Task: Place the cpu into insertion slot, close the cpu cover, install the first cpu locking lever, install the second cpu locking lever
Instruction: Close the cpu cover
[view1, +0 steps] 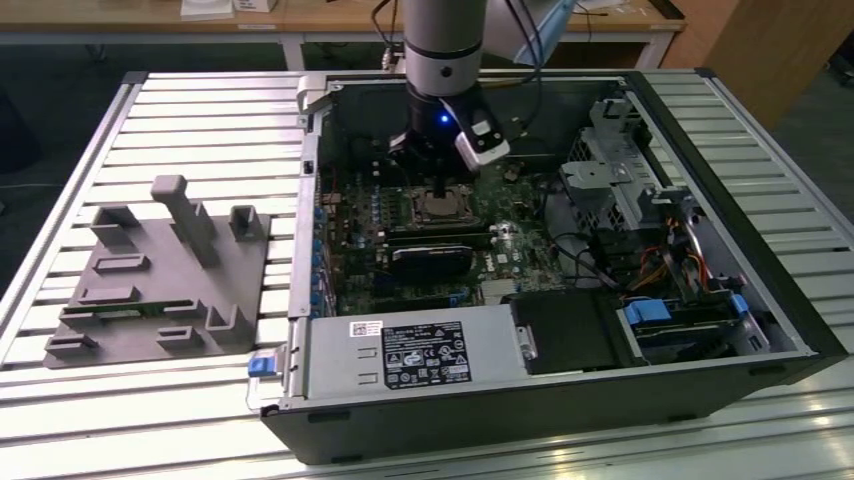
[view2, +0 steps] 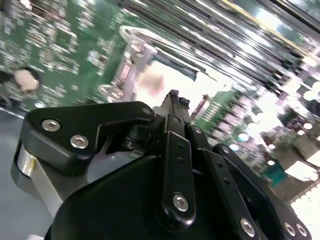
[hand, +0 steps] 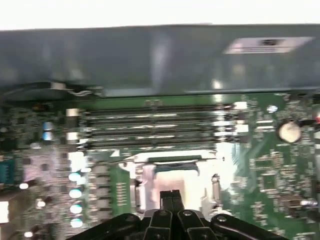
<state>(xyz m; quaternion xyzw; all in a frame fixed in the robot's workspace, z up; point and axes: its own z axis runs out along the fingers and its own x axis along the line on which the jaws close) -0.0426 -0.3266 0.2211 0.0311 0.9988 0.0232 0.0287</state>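
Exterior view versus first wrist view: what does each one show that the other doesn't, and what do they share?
Exterior view: the whole open computer case on a slatted table, a grey fixture plate beside it, and the arm reaching in. First wrist view: the long memory slots up close. Shared: the green motherboard, and the gripper, shut, above the insertion slot.

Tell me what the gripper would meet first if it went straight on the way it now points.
Most likely the insertion slot: the shut gripper points down at its bright metal surround. Depth is unclear, so I cannot tell which part of it comes first.
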